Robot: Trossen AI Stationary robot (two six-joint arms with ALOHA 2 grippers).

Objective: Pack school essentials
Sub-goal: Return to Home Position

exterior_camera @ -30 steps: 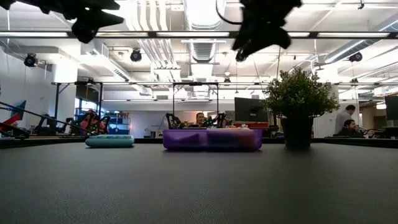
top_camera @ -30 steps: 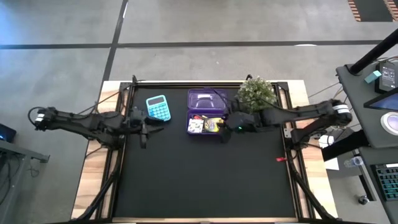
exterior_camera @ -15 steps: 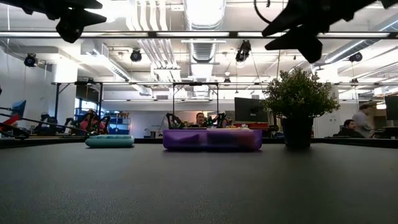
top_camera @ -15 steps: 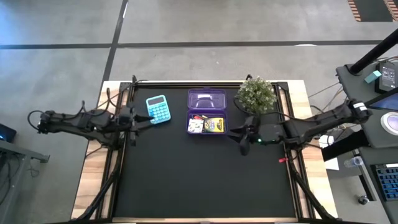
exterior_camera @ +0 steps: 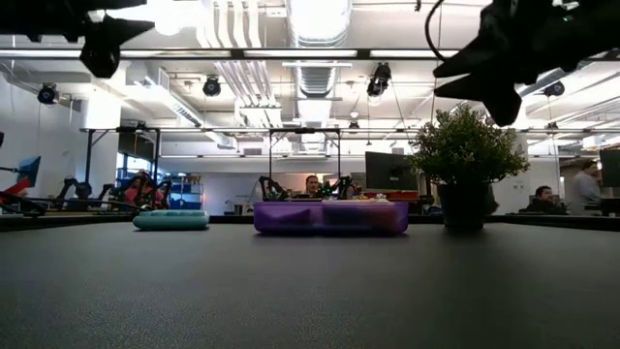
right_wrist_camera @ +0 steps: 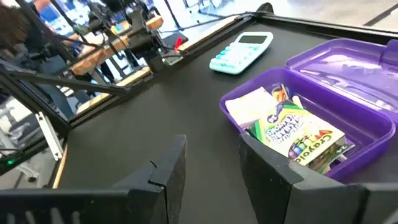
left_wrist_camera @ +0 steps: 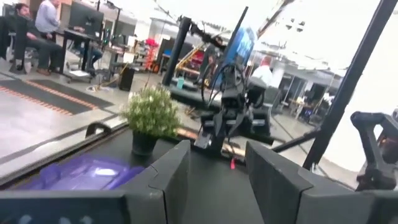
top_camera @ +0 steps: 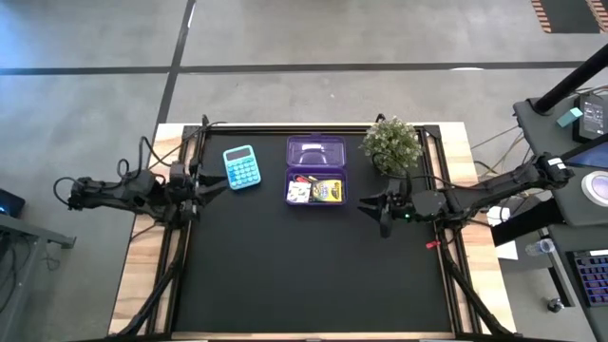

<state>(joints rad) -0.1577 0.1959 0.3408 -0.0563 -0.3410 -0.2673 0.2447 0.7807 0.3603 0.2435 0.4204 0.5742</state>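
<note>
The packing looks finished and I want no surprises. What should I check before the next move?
1. Left gripper empty, jaws open, left of the calculator: ok.
2. Right gripper empty, jaws open, apart from the purple box: ok.
3. Crayon box and white packet inside the box: ok.
4. Lid shut: not ok, it lies open.
5. What lies under them: cannot tell, hidden.
6. Plant upright, clear of the right gripper: ok.
</note>
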